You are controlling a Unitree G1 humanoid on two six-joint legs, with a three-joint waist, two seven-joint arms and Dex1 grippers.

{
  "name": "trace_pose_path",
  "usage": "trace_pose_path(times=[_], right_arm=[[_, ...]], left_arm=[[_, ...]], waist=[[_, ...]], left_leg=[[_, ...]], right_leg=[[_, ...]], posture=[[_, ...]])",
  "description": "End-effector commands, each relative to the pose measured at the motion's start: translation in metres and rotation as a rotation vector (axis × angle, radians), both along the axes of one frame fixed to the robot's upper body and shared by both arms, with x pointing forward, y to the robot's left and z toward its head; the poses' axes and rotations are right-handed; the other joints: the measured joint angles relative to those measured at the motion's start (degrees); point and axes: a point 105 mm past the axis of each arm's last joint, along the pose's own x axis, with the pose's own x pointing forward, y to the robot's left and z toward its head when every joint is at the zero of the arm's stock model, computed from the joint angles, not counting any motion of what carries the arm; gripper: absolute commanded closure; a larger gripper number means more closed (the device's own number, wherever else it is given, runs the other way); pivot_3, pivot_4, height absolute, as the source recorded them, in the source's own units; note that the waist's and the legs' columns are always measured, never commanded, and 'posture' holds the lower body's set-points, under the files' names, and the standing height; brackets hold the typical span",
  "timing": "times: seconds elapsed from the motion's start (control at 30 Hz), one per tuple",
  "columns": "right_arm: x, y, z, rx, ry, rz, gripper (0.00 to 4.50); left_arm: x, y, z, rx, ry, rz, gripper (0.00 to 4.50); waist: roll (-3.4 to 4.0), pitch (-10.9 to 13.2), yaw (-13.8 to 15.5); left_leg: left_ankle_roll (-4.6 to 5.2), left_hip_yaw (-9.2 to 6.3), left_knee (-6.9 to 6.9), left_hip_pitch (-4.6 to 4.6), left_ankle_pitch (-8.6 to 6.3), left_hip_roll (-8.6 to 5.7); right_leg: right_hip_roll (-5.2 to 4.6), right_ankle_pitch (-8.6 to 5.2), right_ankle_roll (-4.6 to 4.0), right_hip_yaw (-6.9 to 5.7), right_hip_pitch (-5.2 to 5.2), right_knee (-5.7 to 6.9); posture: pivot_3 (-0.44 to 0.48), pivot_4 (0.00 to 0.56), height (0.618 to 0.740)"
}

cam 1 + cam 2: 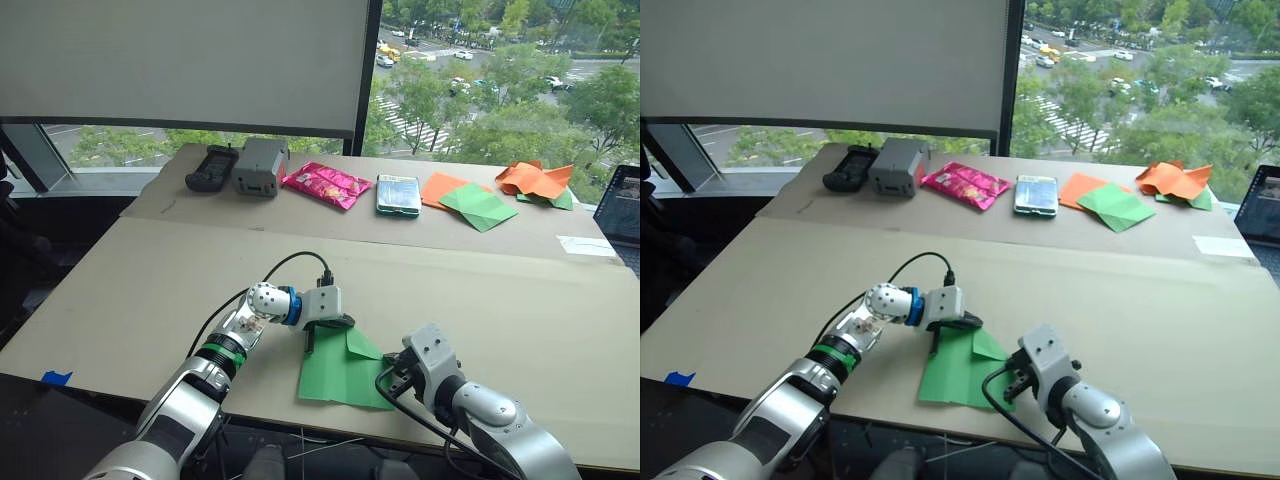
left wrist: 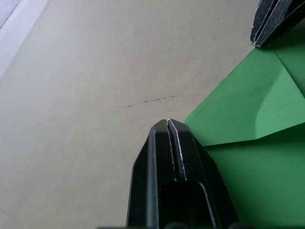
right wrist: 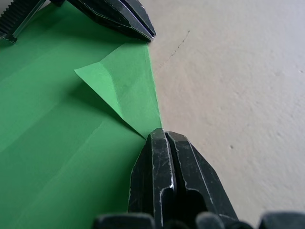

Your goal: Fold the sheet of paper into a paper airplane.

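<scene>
Nearest the camera, the right gripper point(image 1: 397, 378) is seen with its fingers pressed together at the right edge of the sheet of paper point(image 1: 340, 376), which lies flat at the near edge of the table point(image 1: 150, 290). One corner flap point(image 3: 125, 90) has been turned over onto the sheet. The left gripper point(image 1: 312, 338) is set at the sheet's far left corner, fingers together too, with nothing clamped between them.

For this step to go well, it is judged that the flap's fold line should be pressed down firmly and evenly, the sheet being pinned by the other gripper so it cannot slide.

No brand or writing can be read on the pink packet point(image 1: 327, 184) or the other items at the back.
</scene>
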Motion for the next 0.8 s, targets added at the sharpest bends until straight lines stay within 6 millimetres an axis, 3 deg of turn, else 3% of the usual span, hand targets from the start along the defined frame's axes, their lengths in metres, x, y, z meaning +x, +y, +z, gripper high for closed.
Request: trace_pose_path(times=[0.03, 0.17, 0.3, 0.53, 0.8], right_arm=[[-0.023, -0.019, -0.041, -0.064, 0.222, -0.063, 4.48], [-0.023, -0.019, -0.037, -0.069, 0.210, -0.061, 4.48], [-0.013, -0.018, -0.020, -0.051, 0.141, -0.048, 4.48], [0.009, 0.020, 0.065, 0.221, -0.249, 0.132, 4.48], [0.008, 0.037, 0.069, 0.231, -0.277, 0.264, 4.48]], left_arm=[[-0.006, 0.021, -0.034, 0.137, 0.079, 0.033, 4.50], [-0.006, 0.021, -0.033, 0.136, 0.077, 0.033, 4.50], [-0.005, 0.021, -0.033, 0.138, 0.072, 0.034, 4.50], [0.001, 0.019, -0.022, 0.101, 0.029, 0.047, 4.50], [0.011, 0.025, 0.027, -0.058, -0.025, 0.107, 4.50]], waist=[[0.00, 0.0, 0.0], [0.00, 0.0, 0.0], [0.01, 0.0, 0.0], [0.46, 0.6, -0.1], [0.53, 0.9, -0.8]], left_leg=[[0.00, 0.00, 0.00, -0.01, 0.00, 0.00], [0.00, 0.00, 0.00, -0.03, 0.00, 0.00], [0.00, 0.00, 0.00, -0.08, 0.00, 0.00], [0.00, 0.00, 0.00, -0.26, 0.00, 0.00], [0.02, 0.01, -0.13, -0.32, 0.01, 0.00]], right_leg=[[0.00, 0.00, 0.00, 0.00, 0.00, 0.00], [0.00, 0.00, 0.00, -0.02, -0.03, -0.02], [-0.02, 0.00, 0.00, -0.03, -0.06, -0.04], [-0.02, 0.00, 0.00, -0.04, -0.29, -0.06], [-0.02, 0.02, 0.01, -0.05, -0.67, 0.01]], posture=[[0.000, 0.150, 0.713], [0.000, 0.150, 0.713], [0.000, 0.150, 0.713], [0.000, 0.150, 0.713], [0.000, 0.150, 0.713]])
